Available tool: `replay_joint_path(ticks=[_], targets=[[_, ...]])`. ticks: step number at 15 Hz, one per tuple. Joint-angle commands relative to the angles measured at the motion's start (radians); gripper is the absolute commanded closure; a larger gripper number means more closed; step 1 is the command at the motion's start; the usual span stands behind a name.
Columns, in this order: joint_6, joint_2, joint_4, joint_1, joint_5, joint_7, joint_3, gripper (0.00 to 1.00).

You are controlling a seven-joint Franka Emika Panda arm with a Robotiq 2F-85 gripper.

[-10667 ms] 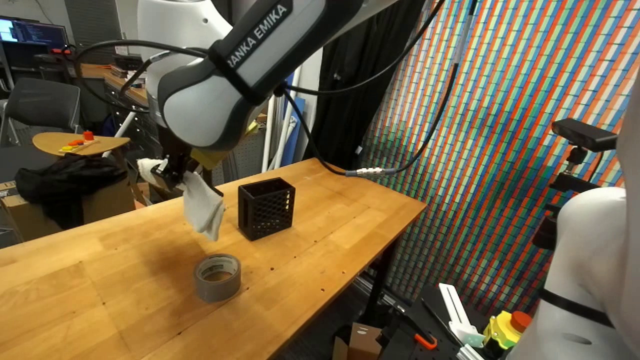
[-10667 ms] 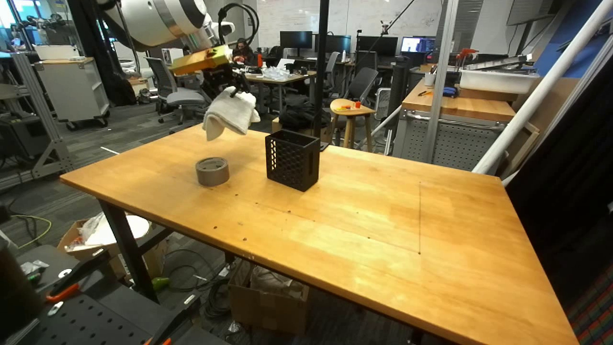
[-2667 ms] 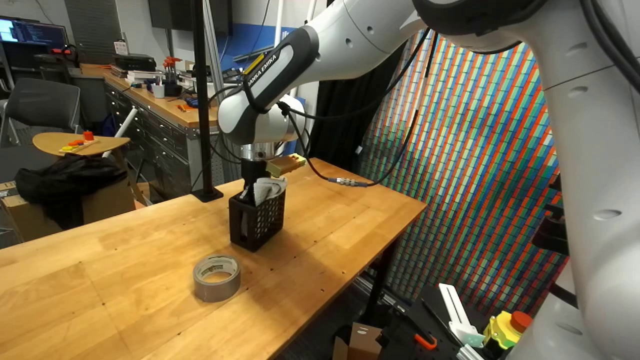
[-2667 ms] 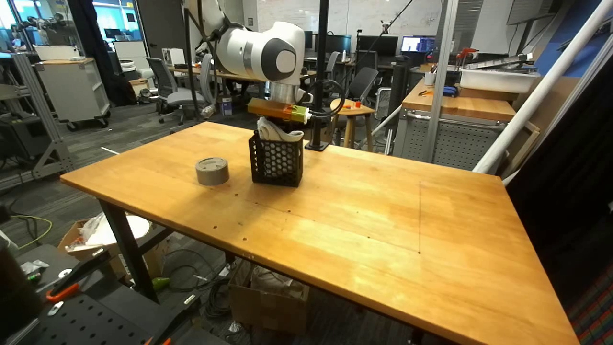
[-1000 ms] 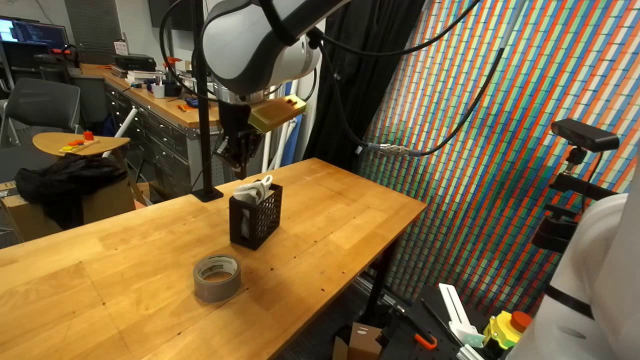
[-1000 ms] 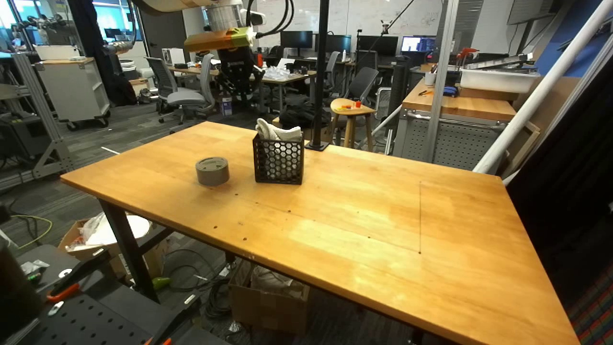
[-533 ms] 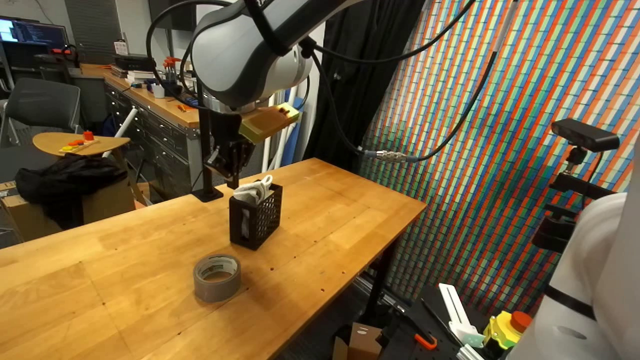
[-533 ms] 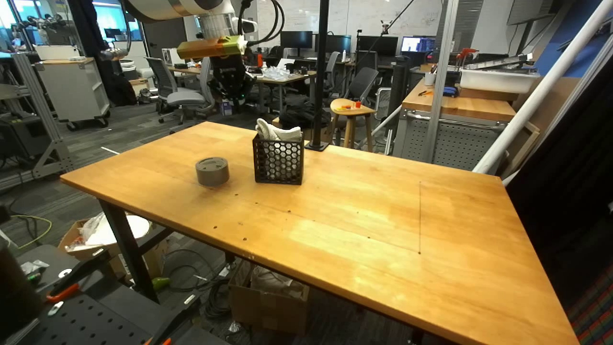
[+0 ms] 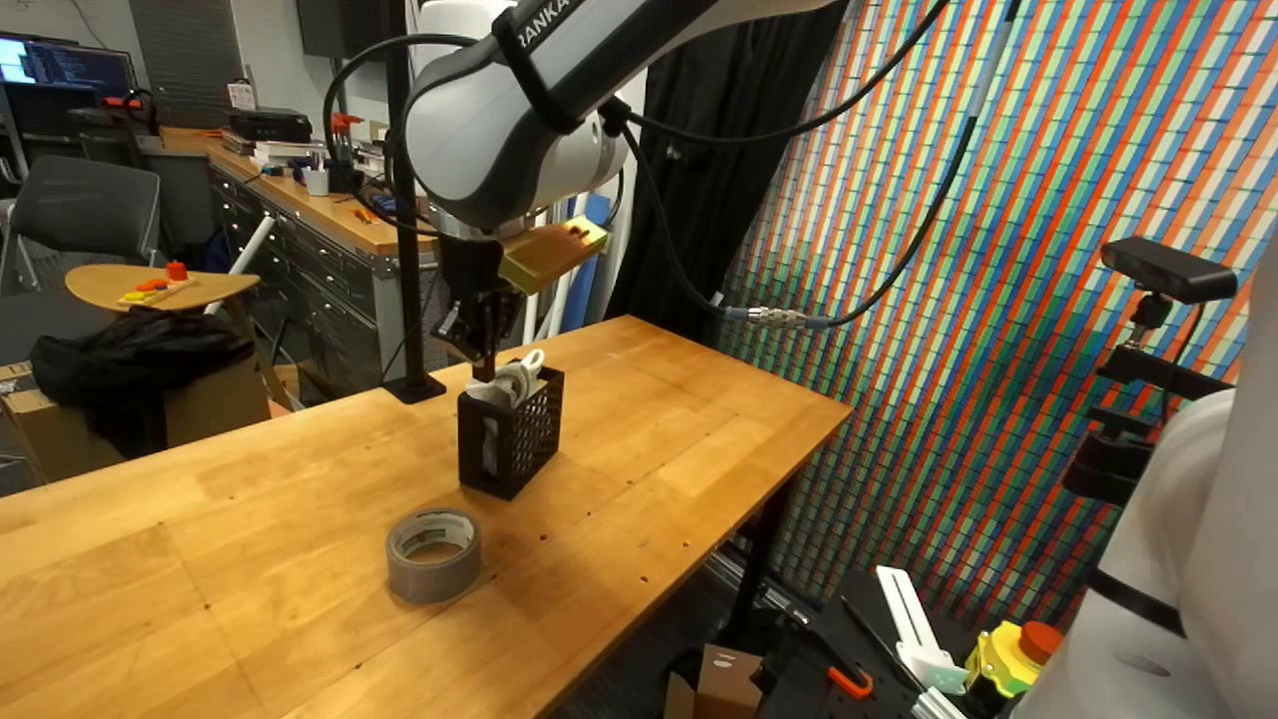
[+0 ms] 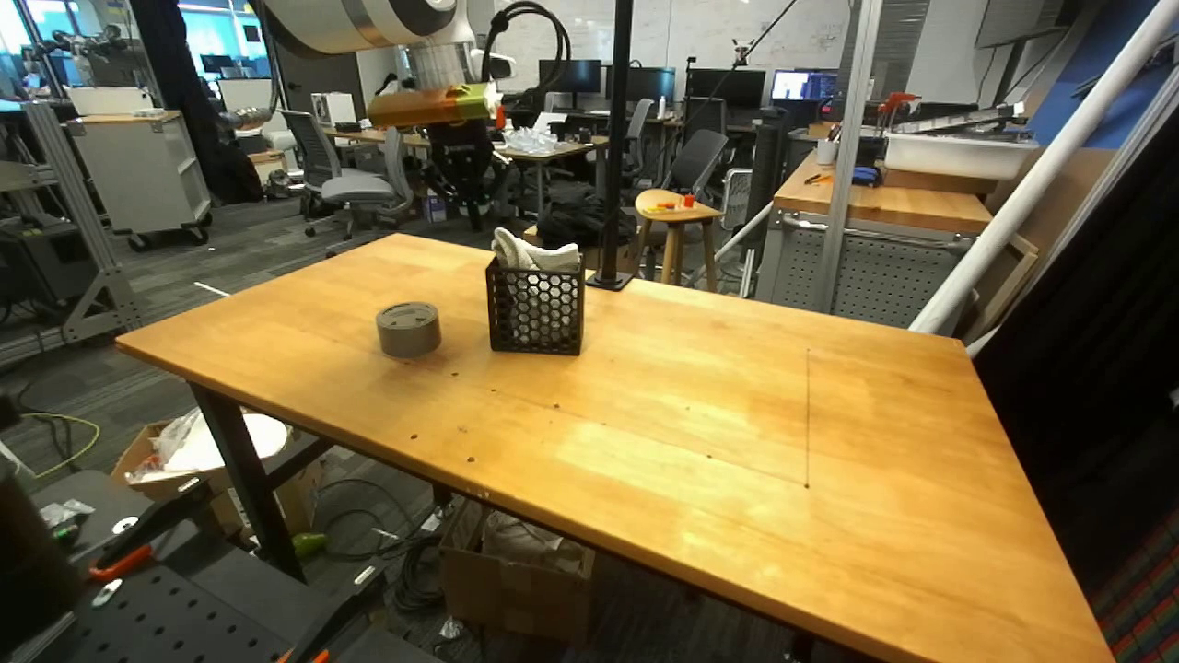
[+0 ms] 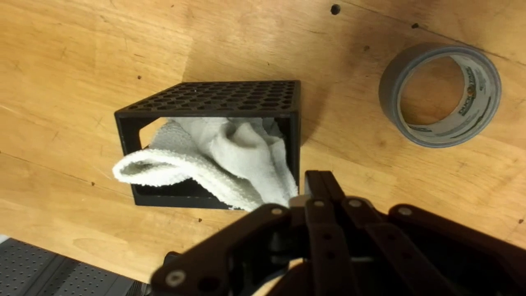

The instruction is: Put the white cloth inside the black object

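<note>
The white cloth (image 10: 539, 255) is bunched inside the black open-topped crate (image 10: 581, 318), with folds sticking up above its rim. The crate (image 9: 505, 469) stands upright on the table, honeycomb holes in its sides. In the wrist view a looped fold of the cloth (image 11: 234, 152) hangs over the rim of the crate (image 11: 224, 98). My gripper (image 11: 322, 183) is shut and empty, its fingertips pressed together beside the crate in that view. In the exterior views the gripper (image 9: 483, 371) points down, above and behind the crate; it seems apart from the cloth (image 10: 476, 221).
A grey tape roll (image 9: 433, 557) lies on the wooden table (image 9: 300, 599) near the crate; it also shows in the wrist view (image 11: 388, 88). A black post (image 10: 619, 138) rises at the table's back edge close to the crate.
The cloth, earlier held in the air by my gripper, is released inside the crate. The crate has turned and shifted slightly. My gripper rose off it, then lowered a little in the last second.
</note>
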Motion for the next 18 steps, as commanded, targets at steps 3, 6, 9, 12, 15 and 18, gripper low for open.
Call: replay_joint_path(ticks=[3,6,9,12,15,18], targets=[[0.013,0.044,0.054,-0.036,0.025,-0.121,-0.013,0.97],[0.016,0.064,0.067,-0.056,0.042,-0.171,-0.013,0.95],[0.015,0.079,0.078,-0.072,0.065,-0.218,-0.010,0.95],[0.017,0.092,0.087,-0.086,0.082,-0.252,-0.010,0.97],[0.024,0.100,0.092,-0.099,0.096,-0.280,-0.012,0.95],[0.037,0.108,0.093,-0.114,0.113,-0.299,-0.012,0.95]])
